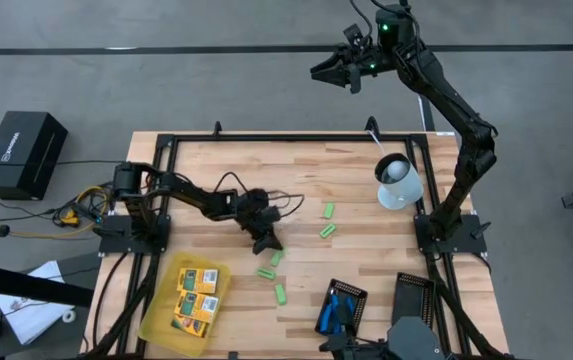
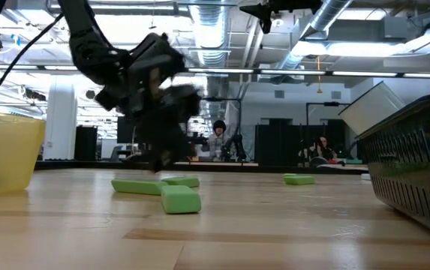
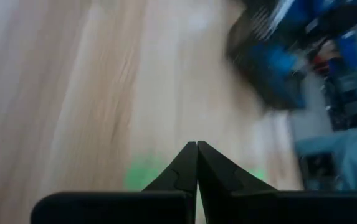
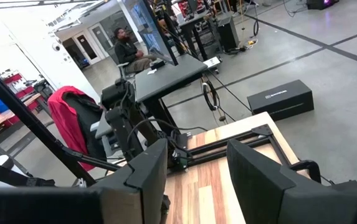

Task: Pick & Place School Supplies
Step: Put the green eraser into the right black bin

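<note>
Fingers pressed together and empty, the left gripper (image 1: 267, 243) hangs low over mid-table, just beside a green block (image 1: 276, 258). More green blocks (image 1: 327, 230) lie scattered nearby. Yellow-orange packs (image 1: 195, 296) fill the yellow tray (image 1: 158, 322) at the table's front-left corner. The right gripper (image 1: 343, 72), fingers apart, is raised beyond the table's far edge.

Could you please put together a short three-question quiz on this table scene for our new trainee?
1. True or false: the yellow-orange packs lie inside the translucent yellow tray.
2. Which gripper is low over the table by the green blocks? A) left gripper B) right gripper C) both
3. Fill in: the blue-handled tools lie in a black ribbed ____ near the table's front edge.

Key: 1 true. 2 A; its fingers are shut with nothing between them, while the right gripper is raised beyond the table's far edge, open. 3 tray.
</note>
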{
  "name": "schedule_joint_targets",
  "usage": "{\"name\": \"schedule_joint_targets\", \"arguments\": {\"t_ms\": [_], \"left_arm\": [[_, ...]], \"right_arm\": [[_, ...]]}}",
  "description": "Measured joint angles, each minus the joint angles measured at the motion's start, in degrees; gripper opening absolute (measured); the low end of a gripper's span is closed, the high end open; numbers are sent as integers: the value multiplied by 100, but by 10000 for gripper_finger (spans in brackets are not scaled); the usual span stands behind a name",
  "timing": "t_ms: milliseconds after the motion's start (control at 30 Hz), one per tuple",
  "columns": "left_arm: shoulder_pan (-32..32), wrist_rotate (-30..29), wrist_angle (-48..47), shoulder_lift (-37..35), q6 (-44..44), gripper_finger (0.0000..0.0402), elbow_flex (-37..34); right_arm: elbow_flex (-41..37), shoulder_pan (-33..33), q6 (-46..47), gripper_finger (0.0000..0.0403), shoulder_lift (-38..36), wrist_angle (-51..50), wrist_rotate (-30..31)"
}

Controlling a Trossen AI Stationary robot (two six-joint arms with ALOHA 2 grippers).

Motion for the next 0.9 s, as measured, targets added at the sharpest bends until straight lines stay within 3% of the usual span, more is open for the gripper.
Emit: {"name": "schedule_joint_targets", "arguments": {"t_ms": [267, 467, 600, 767, 900], "left_arm": [[473, 41, 244, 60, 386, 0, 1089], [614, 406, 130, 1548, 0, 0, 2420], [538, 708, 245, 2050, -190, 0, 3237], [568, 531, 252, 1919, -121, 0, 3042], [516, 271, 317, 1356, -8, 0, 2035]], "right_arm": [[0, 0, -57, 159, 0, 0, 0], [0, 2, -58, 159, 0, -2, -1], [0, 11, -41, 159, 0, -20, -2], [0, 39, -8, 159, 0, -74, -4], [0, 39, 1, 159, 0, -212, -14]]}}
